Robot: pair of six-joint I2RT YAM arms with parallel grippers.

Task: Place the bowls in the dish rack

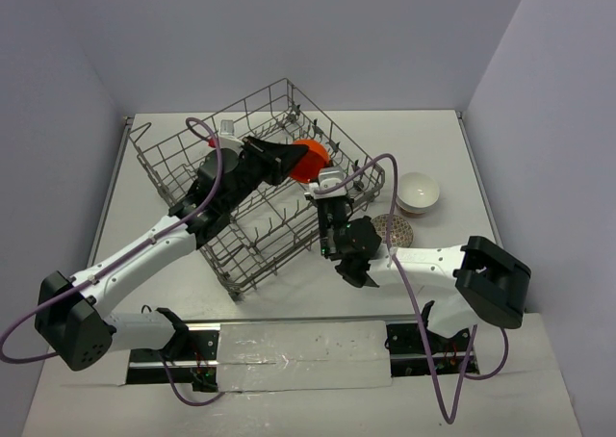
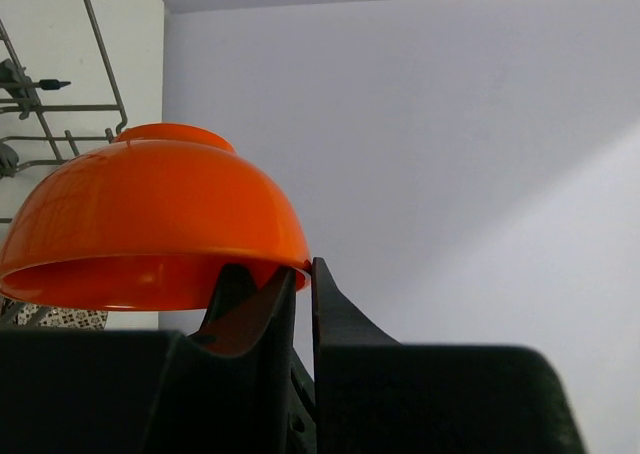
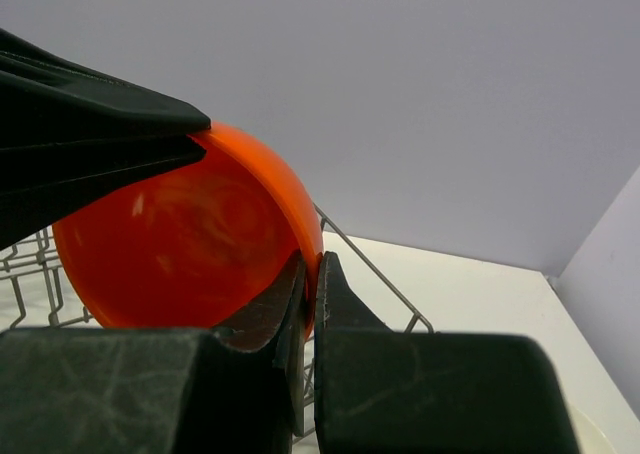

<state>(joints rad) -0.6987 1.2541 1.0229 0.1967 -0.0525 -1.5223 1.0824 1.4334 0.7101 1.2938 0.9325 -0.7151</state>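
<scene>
The orange-red bowl [image 1: 311, 160] hangs on its side over the far right part of the grey wire dish rack [image 1: 252, 249]. My left gripper [image 1: 295, 158] is shut on its rim; in the left wrist view the jaws [image 2: 304, 270] pinch the bowl's [image 2: 150, 224] edge. My right gripper [image 1: 323, 181] is also shut on the rim from below [image 3: 312, 274], with the bowl [image 3: 180, 244] in the left half of that view and the left gripper's fingers [image 3: 90, 124] above it. The dark-and-white patterned bowl [image 1: 393, 229] and the white-inside bowl [image 1: 419, 192] sit on the table right of the rack.
The rack stands turned diagonally, its upright tines under both wrists; its wires show in the left wrist view [image 2: 100, 54] and the right wrist view [image 3: 372, 266]. Grey walls close in the table at the back and both sides. A purple cable [image 1: 197, 129] loops over the left arm.
</scene>
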